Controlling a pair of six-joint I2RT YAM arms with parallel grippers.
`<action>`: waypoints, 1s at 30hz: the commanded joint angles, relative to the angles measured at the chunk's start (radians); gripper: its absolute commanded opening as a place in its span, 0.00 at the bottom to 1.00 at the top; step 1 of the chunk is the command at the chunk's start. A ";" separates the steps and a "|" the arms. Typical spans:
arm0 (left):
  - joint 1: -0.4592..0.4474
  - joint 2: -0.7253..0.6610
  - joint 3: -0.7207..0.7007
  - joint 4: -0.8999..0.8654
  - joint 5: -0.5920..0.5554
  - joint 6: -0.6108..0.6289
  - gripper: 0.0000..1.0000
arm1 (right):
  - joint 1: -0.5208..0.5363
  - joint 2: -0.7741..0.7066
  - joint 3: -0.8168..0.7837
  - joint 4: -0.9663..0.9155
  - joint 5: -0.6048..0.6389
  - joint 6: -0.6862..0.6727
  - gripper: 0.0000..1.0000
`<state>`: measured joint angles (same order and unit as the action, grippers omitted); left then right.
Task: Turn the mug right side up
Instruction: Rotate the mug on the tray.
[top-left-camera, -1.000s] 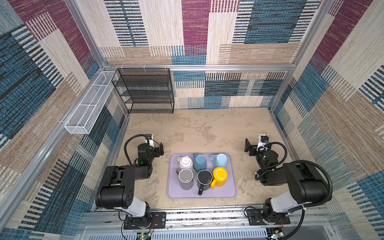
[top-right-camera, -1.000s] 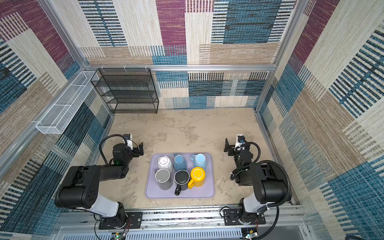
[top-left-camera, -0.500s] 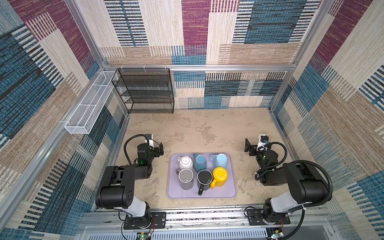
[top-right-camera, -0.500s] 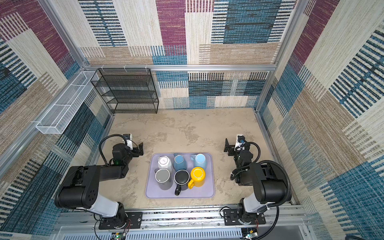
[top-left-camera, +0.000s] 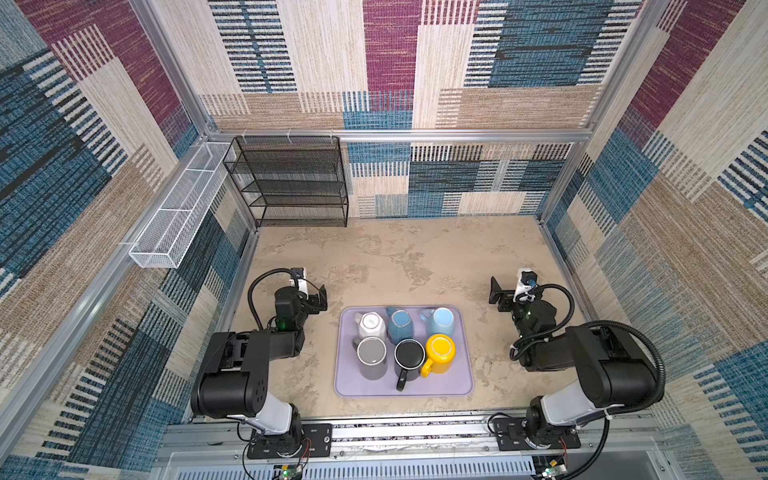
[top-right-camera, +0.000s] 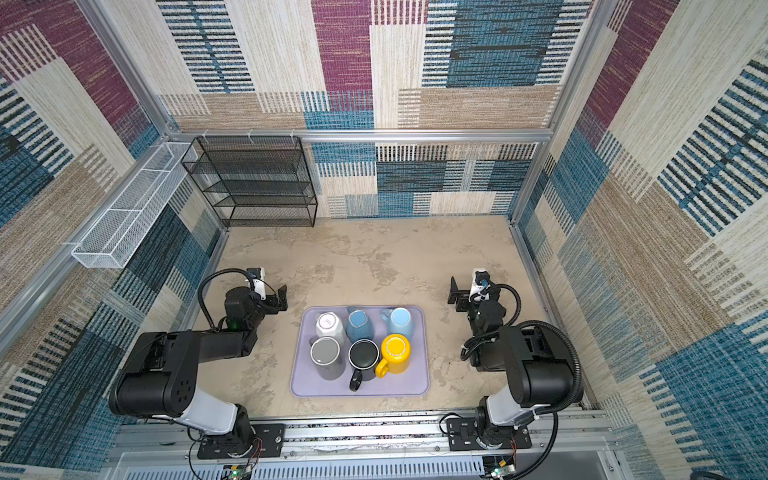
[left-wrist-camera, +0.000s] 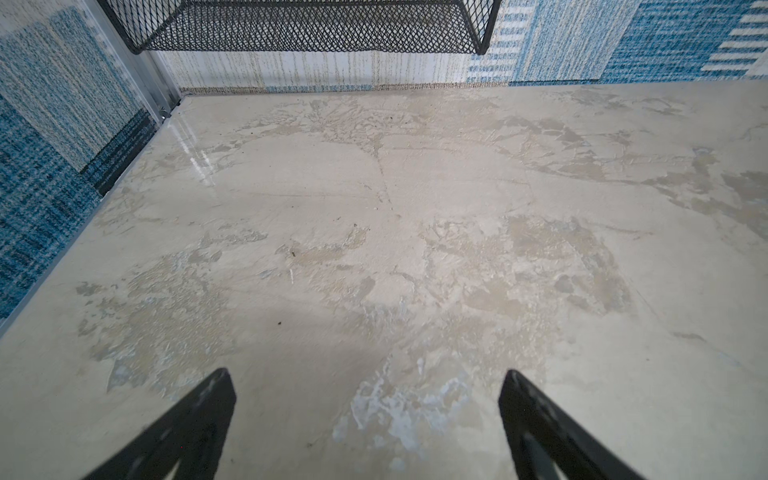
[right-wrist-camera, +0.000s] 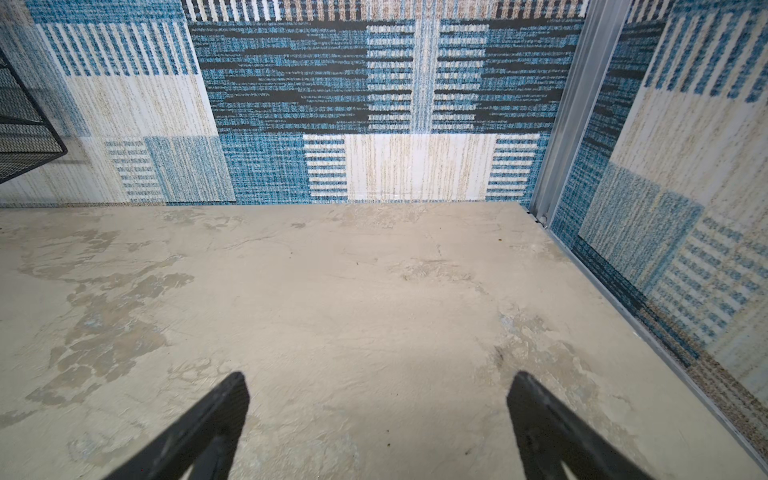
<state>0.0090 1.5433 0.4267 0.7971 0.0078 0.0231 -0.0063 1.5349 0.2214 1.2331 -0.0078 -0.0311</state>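
On the lavender tray (top-left-camera: 457, 382), low in the middle of both top views, stand a white mug (top-left-camera: 371, 324), a blue mug (top-left-camera: 400, 326) and a pale blue mug (top-left-camera: 441, 321), with a grey mug (top-left-camera: 371, 353), a black mug (top-left-camera: 409, 355) and a yellow mug (top-left-camera: 440, 349) nearer the frame's bottom. All look bottom-up. The left fingers (left-wrist-camera: 199, 415) are spread wide over bare table (top-left-camera: 395, 257) left of the tray, holding nothing. The right fingers (right-wrist-camera: 216, 415) are just as wide and empty to its right.
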 joint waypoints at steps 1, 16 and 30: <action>-0.006 -0.015 -0.008 0.032 0.024 0.039 1.00 | 0.000 -0.004 -0.004 0.035 -0.003 0.011 0.99; -0.034 -0.257 0.094 -0.268 -0.116 -0.027 1.00 | 0.000 -0.165 0.106 -0.274 0.044 0.031 0.99; -0.197 -0.415 0.434 -0.781 0.019 -0.170 1.00 | 0.105 -0.359 0.571 -1.092 -0.147 0.114 0.99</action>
<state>-0.1585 1.1431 0.8223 0.1543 0.0078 -0.1047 0.0727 1.1782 0.7429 0.3595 -0.1051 0.0700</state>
